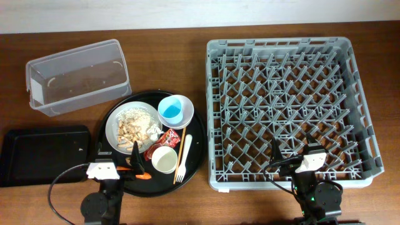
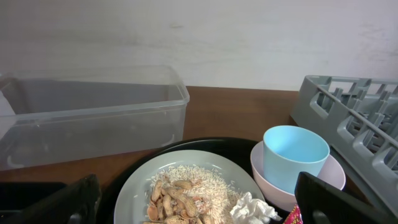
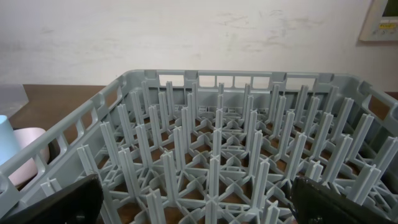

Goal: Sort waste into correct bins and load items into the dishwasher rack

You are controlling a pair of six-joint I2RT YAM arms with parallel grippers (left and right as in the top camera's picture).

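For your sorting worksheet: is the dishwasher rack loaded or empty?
Empty: the dishwasher rack shows only bare pegs in the overhead view.

tabletop: dark brown wood, visible grain | wall: off-white, scuffed, faint marks, runs along tabletop's far edge | wall panel: beige, top right corner of right wrist view | light: soft, even

The left arm and right arm each show 1 white block on a matte black body, above a round black base. 1 thin black cable loops beside the left arm. In both wrist views the fingers are plain black wedges.
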